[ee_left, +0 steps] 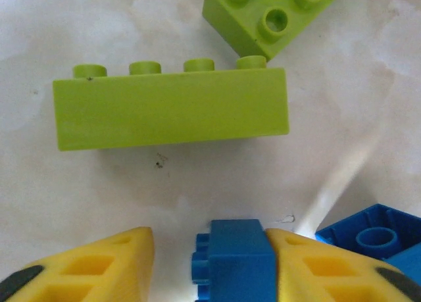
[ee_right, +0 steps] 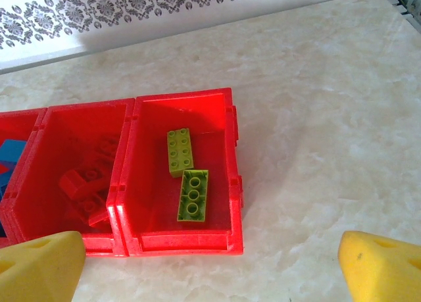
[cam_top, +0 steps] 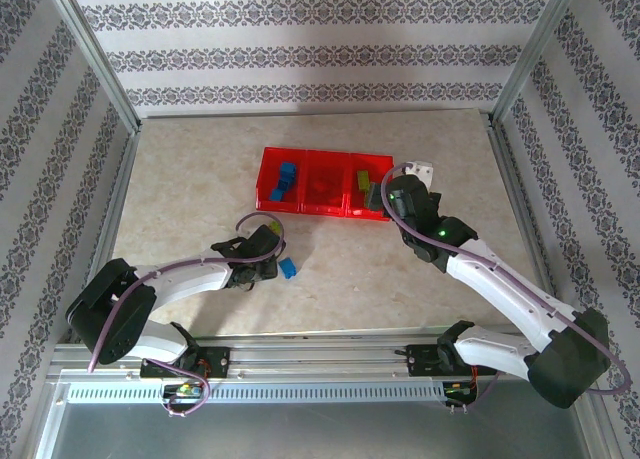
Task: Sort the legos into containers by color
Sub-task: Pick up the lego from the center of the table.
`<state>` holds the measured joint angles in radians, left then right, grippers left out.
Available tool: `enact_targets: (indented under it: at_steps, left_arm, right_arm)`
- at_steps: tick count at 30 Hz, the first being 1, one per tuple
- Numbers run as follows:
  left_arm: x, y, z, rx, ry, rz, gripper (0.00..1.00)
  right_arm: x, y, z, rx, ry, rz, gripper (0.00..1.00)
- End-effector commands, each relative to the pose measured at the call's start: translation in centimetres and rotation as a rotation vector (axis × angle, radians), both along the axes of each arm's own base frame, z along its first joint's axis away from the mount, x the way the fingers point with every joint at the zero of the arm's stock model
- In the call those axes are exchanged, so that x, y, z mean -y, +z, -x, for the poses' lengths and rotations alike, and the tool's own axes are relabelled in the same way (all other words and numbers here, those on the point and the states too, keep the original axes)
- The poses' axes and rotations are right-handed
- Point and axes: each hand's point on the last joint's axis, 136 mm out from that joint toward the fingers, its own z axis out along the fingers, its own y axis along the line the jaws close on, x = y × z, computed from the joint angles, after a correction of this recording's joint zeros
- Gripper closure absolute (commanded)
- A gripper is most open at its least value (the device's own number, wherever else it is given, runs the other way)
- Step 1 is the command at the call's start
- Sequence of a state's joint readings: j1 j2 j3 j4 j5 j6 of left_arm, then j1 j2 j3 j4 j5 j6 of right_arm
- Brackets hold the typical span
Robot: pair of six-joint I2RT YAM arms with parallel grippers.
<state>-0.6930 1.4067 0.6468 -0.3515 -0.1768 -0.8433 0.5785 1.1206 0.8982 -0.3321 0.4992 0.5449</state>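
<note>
— Top view: we list the tray (cam_top: 310, 151) on the desk (cam_top: 400, 279), its three compartments part-filled by colour.

— Left wrist: left jaws part-spread around a blue brick (ee_left: 233, 259) down on the desk, one pad (ee_left: 316, 269) touching it, the other apart. We'd fear an off-centre squeeze twisting it loose.

— Right wrist: right jaws spread wide, empty, above two lime bricks (ee_right: 194, 195) in the end compartment.

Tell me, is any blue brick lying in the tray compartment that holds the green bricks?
No, that end compartment holds only two green bricks, both lying flat on its red floor.
</note>
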Motion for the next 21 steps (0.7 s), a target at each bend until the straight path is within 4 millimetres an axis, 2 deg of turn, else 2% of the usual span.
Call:
enact_targets:
  at_steps: [1,5,12,17,21]
  left_arm:
    - [-0.1,-0.9,0.5,-0.016,-0.004,-0.019,0.59]
    - [-0.1,-1.3,0.6,-0.027,-0.005,-0.023,0.7]
    - [0.0,-0.7,0.4,-0.021,-0.016,-0.027,0.76]
    - [-0.3,2.3,-0.6,0.042,-0.039,-0.059,0.76]
    - [-0.8,6.2,-2.2,0.155,-0.047,-0.098,0.76]
  right_arm:
    - [0.1,0.1,0.0,-0.004,-0.008,-0.011,0.02]
    - [0.1,0.1,0.0,-0.005,-0.006,-0.008,0.02]
    - [0.3,0.1,0.0,-0.004,-0.01,-0.01,0.02]
    - [0.3,0.1,0.1,-0.003,-0.01,-0.01,0.02]
    - [0.3,0.0,0.1,-0.005,-0.013,-0.013,0.02]
